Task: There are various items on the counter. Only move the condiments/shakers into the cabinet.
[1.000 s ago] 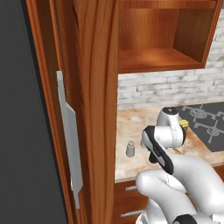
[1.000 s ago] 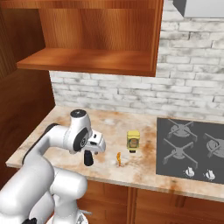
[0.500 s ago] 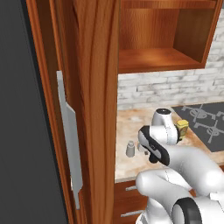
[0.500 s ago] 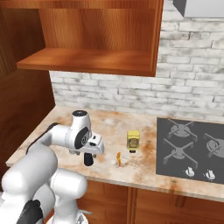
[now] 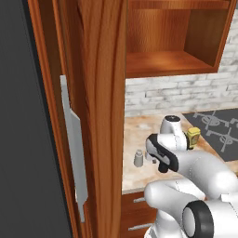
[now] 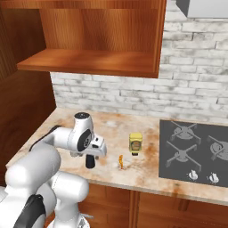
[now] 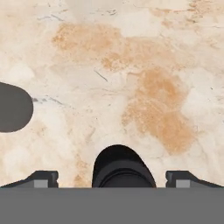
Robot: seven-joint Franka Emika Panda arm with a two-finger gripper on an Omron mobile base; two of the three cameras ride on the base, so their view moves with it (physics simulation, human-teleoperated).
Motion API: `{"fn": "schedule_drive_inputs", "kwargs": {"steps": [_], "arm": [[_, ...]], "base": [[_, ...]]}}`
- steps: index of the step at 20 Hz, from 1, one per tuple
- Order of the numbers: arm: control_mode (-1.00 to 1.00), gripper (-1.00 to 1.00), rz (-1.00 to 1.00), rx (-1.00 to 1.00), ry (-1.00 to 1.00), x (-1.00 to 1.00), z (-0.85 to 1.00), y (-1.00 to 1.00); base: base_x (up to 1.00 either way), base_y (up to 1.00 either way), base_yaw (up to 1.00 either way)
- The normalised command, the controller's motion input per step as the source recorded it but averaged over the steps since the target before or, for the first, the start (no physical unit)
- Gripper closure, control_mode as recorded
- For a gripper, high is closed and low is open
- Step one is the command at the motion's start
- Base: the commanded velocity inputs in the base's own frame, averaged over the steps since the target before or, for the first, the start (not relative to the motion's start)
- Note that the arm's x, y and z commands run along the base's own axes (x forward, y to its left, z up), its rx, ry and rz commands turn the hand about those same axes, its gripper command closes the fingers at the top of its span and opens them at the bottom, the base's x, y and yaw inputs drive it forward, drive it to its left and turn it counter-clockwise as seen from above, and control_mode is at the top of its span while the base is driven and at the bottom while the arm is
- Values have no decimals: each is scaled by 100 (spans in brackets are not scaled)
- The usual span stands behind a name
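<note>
Black and tapered, the shaker (image 7: 124,168) sits right between my gripper's (image 7: 112,179) two finger tips (image 7: 41,178) in the hand view, standing on the marbled counter (image 7: 144,78); the tips are spread wide on either side with bare stone between them and the shaker, so the hand is open and not gripping it. From the right base view I see the same black shaker (image 6: 90,161) under the hand, near the counter's front edge. The grey shaker (image 5: 138,158) stands to the left. The yellow-brown bottle (image 6: 135,143) stands further right, with the small orange stick (image 6: 120,162) in front of it. Its label is too small for me to read. The cabinet (image 6: 89,60) shelf overhead is open.
</note>
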Motion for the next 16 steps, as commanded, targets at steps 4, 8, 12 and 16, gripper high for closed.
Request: {"fn": "schedule_drive_inputs", "kwargs": {"steps": [4,8,12,16], "arm": [[-100,100,0,0,-5,0,-1,0],[-100,100,0,0,-3,-2,21,0],[-100,100,-4,0,-29,-6,100,1],[-100,100,0,0,-34,-9,100,2]], "base": [[0,0,0],[0,0,0],[0,0,0],[0,0,0]]}}
